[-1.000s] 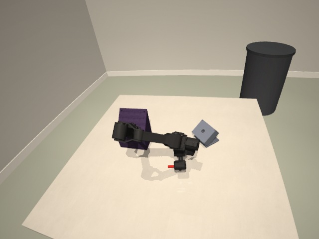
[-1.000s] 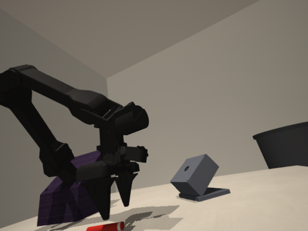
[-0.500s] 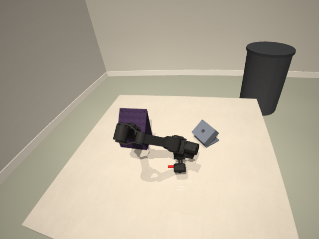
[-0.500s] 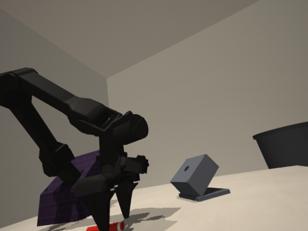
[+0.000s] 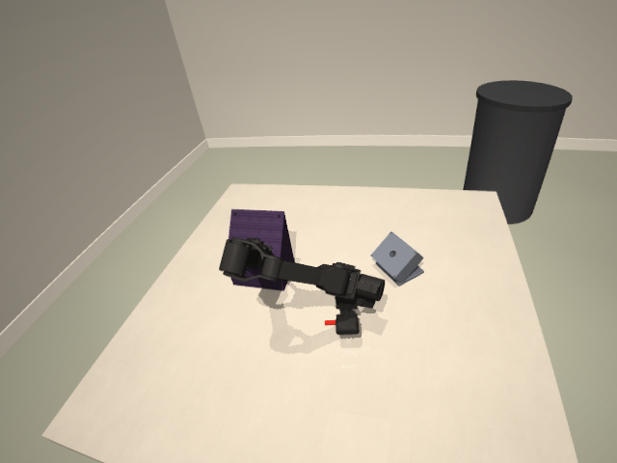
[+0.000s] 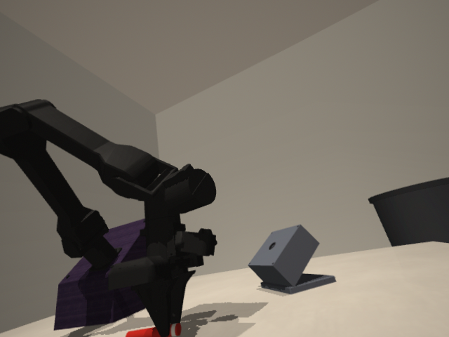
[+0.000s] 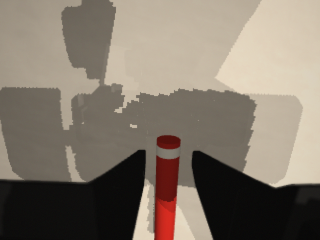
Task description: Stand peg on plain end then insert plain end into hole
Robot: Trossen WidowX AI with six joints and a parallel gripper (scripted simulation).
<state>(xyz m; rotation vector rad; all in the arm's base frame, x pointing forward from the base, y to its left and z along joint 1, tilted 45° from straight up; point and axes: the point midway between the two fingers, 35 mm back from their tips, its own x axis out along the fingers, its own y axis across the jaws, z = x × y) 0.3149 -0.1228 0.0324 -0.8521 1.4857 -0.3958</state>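
Peg (image 5: 330,322) (image 6: 143,332) (image 7: 165,215): laid flat on the table, well apart from the sloped panel (image 5: 402,258) (image 6: 280,250).
Gripper (image 5: 347,324) (image 6: 170,328) (image 7: 168,157): lowered over the peg, nearer the robot base than the panel.
Fingers: narrowly parted; gaps seen at both sides of the banded end.
Hole (image 5: 392,253) (image 6: 272,246): unfilled, in the panel's face.

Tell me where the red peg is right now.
The red peg lies on the table, between the gripper's fingers, with a gap on each side in the wrist view; its banded end points away from the purple block.
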